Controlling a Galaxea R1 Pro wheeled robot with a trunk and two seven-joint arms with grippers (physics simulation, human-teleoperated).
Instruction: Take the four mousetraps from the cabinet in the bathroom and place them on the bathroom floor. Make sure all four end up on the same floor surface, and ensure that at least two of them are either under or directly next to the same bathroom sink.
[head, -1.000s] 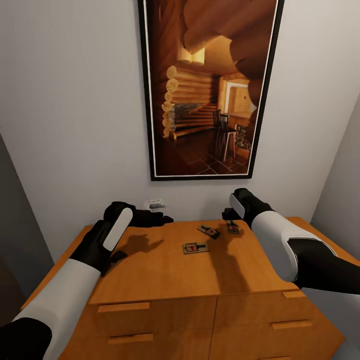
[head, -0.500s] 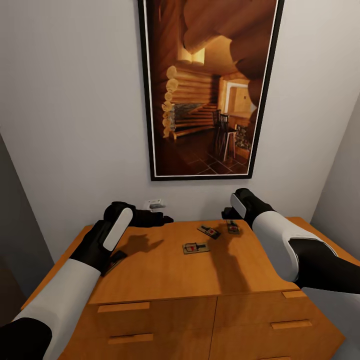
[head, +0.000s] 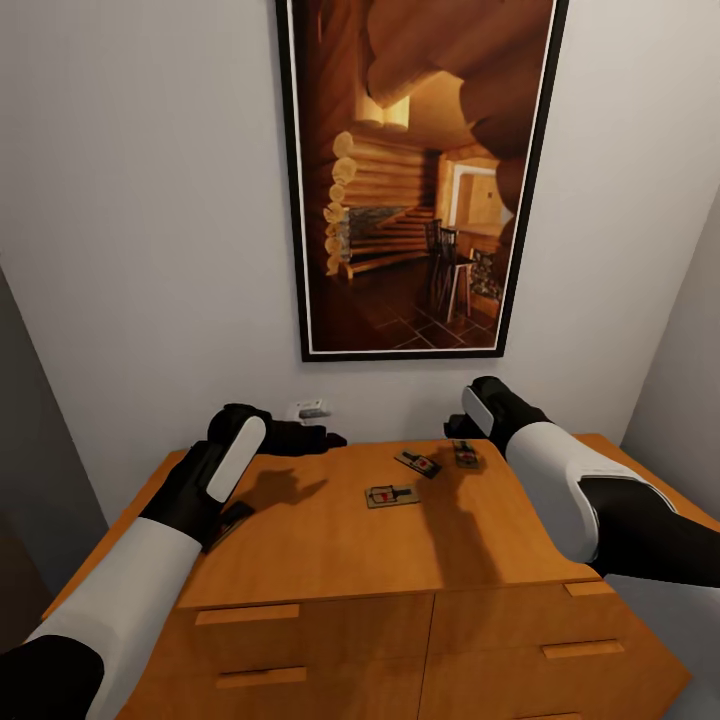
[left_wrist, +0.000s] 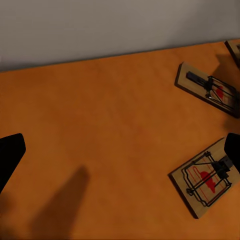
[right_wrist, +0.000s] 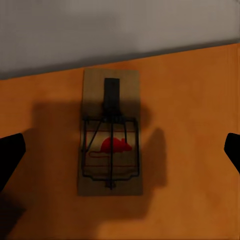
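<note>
On the orange-brown cabinet (head: 330, 560) top lie three mousetraps: one mid-top (head: 391, 495), one further back (head: 419, 463) and one near the wall (head: 465, 455). Another flat dark board (head: 232, 520) peeks out from under my left forearm. My right gripper (head: 458, 430) hovers over the rear mousetrap (right_wrist: 111, 140), which sits centred between its open fingertips (right_wrist: 11, 155) without contact. My left gripper (head: 322, 438) is open above the cabinet's back left, with two mousetraps (left_wrist: 207, 90) (left_wrist: 207, 180) off towards one fingertip (left_wrist: 234, 150).
A white wall rises directly behind the cabinet, with a large framed picture (head: 420, 170) of a log cabin interior above. A small white wall outlet (head: 309, 408) sits just over the cabinet top. Drawer fronts with bar handles (head: 247, 613) face me. Grey walls close in on both sides.
My right arm has crept a few pixels to the right. Nothing else has shifted.
</note>
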